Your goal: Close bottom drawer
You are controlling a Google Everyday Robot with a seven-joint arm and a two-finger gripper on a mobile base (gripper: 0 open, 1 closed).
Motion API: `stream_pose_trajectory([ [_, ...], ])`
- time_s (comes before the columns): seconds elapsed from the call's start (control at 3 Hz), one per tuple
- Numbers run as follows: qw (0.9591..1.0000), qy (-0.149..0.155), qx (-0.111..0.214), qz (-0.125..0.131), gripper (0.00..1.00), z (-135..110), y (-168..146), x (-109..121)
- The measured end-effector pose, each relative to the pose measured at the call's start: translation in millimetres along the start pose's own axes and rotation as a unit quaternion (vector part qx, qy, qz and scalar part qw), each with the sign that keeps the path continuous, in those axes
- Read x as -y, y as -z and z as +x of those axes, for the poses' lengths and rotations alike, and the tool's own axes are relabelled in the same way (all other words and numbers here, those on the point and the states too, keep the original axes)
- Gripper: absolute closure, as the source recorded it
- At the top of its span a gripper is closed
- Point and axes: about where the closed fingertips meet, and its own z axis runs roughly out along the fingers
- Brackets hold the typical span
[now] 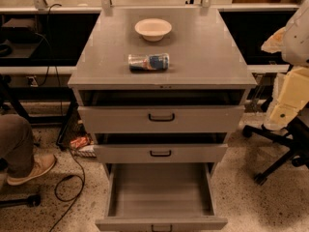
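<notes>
The bottom drawer [161, 222] of the grey metal cabinet is pulled far out towards me. Its deep grey tray [161, 190] is bare, and its small black handle [161, 227] sits at the lower edge of the view. The middle drawer [193, 153] and the top drawer [203, 119] above it are each a little way out. My gripper [287, 100] shows as pale cream and white parts at the right edge, level with the top drawer. It is off to the right of the cabinet and touches no drawer.
A white bowl [153, 29] and a drink can lying on its side [148, 62] rest on the cabinet top [207, 57]. A person's leg and tan shoe [29, 167] are at the left. Black cables [67, 183] lie on the floor. A black chair base [280, 153] stands at the right.
</notes>
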Motion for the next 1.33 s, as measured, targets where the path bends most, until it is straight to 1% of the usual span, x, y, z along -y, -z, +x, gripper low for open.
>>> stream_pose_trajectory([
  [0.33, 1.0, 0.0, 0.0, 0.0, 0.0, 0, 0, 0],
  [0.67, 0.9996, -0.016, 0.008, -0.024, 0.0, 7, -16, -12],
  [1.0, 0.9946, -0.074, 0.002, -0.073, 0.0, 30, -59, -52],
  [1.33, 0.9951, -0.065, 0.0, -0.074, 0.0, 28, -60, -53],
])
